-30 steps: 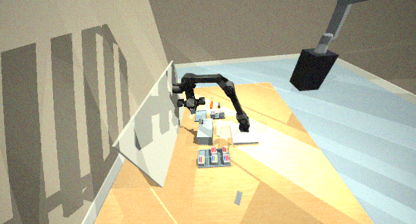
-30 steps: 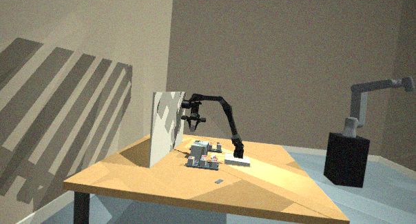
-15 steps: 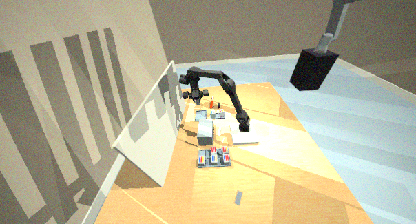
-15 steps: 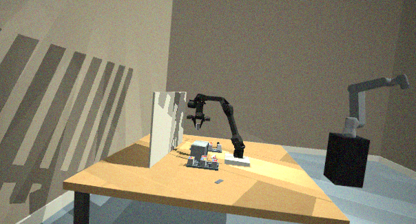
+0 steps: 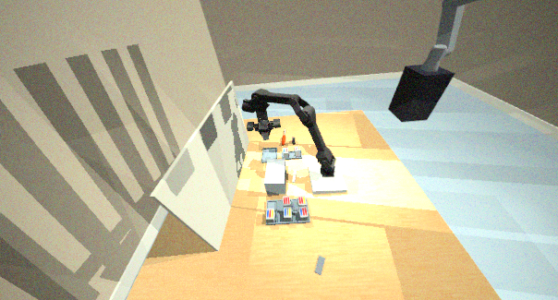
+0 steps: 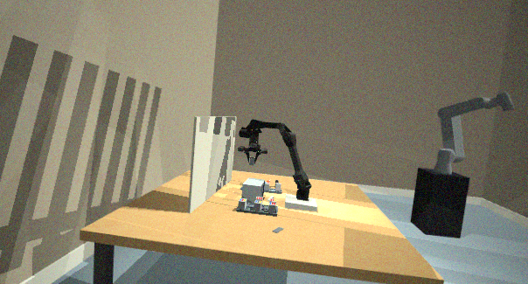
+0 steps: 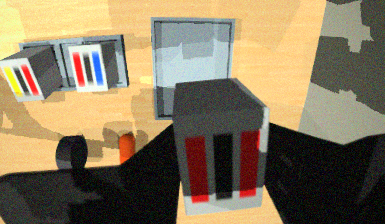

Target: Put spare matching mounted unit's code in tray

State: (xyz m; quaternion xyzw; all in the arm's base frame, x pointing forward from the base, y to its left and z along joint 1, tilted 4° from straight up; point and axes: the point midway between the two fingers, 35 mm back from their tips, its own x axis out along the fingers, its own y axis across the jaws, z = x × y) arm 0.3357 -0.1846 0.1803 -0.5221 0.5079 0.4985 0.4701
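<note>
My gripper is shut on a grey block with red, black and red stripes, high above the table's far left part. The light grey tray is empty; in the wrist view it lies beyond the held block, which hides its lower right part. A spare with red, black and blue stripes and one with yellow, black and red stripes stand in a small rack. Several striped spares stand in the larger rack. I cannot tell which block is the mounted unit.
A grey box stands between the tray and the larger rack. A tall white panel runs along the left. An orange object and a black one stand beyond the racks.
</note>
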